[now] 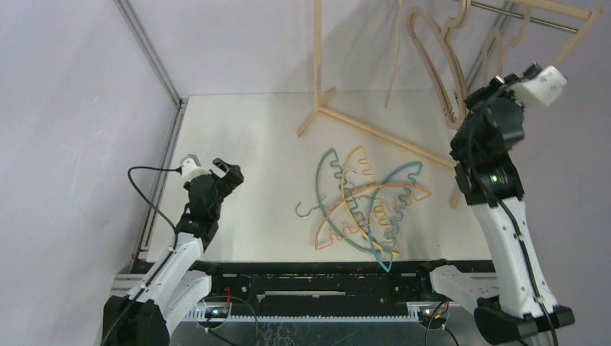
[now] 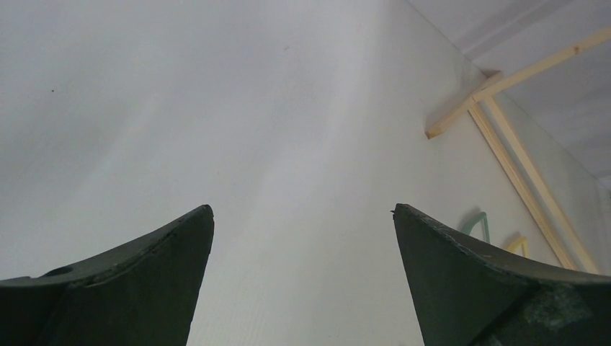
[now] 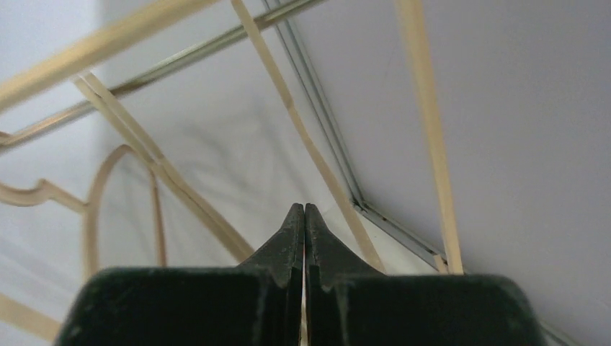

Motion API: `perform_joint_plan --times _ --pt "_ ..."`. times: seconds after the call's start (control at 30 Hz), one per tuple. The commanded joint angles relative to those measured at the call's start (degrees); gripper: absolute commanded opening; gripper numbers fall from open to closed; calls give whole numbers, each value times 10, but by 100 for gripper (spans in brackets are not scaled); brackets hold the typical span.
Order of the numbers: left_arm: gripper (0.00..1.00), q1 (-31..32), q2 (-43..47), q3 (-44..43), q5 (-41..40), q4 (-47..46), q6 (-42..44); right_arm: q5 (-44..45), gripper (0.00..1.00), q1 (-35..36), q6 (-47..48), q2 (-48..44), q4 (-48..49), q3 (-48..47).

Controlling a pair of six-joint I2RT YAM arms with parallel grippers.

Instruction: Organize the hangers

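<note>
White worktop [image 1: 252, 144] with pale walls [image 1: 72, 108] all around. Tall wooden rack frame [image 1: 317, 43] at the far side, feet flat on the worktop. Shiny metal rod [image 1: 547, 23] up high, top right. Grey metal rail [image 1: 148, 50] in the far left corner.

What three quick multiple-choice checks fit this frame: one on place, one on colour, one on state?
1. The coloured hangers lie: A) heaped on the table; B) hung up; C) on the floor.
2. The rack frame is: A) black; B) pale wood; C) red.
3. The right tool is: A) wide open; B) shut; C) clamped on a teal hanger.

Key:
1 A, the top view shows them overlapping on the tabletop.
2 B, its bars are light timber.
3 B, its wrist view shows the fingertips pressed together.
</note>
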State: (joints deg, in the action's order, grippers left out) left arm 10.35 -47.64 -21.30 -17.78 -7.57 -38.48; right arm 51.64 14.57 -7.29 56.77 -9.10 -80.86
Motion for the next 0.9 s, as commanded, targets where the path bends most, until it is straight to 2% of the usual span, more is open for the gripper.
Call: perform_joint_plan --times 0.0,0.17,0.53,0.87 --pt "100 -3 19 9 1 -15 11 -85 0 -64 -40 47 -41 -27" --pt "100 -3 23 8 -2 -9 12 -129 0 -118 -64 81 -67 -52" --pt "100 -3 2 1 -1 -7 10 -181 1 -183 -61 105 -64 -72" --pt "99 -3 6 1 -6 -4 13 -245 1 -239 -49 204 -92 -138"
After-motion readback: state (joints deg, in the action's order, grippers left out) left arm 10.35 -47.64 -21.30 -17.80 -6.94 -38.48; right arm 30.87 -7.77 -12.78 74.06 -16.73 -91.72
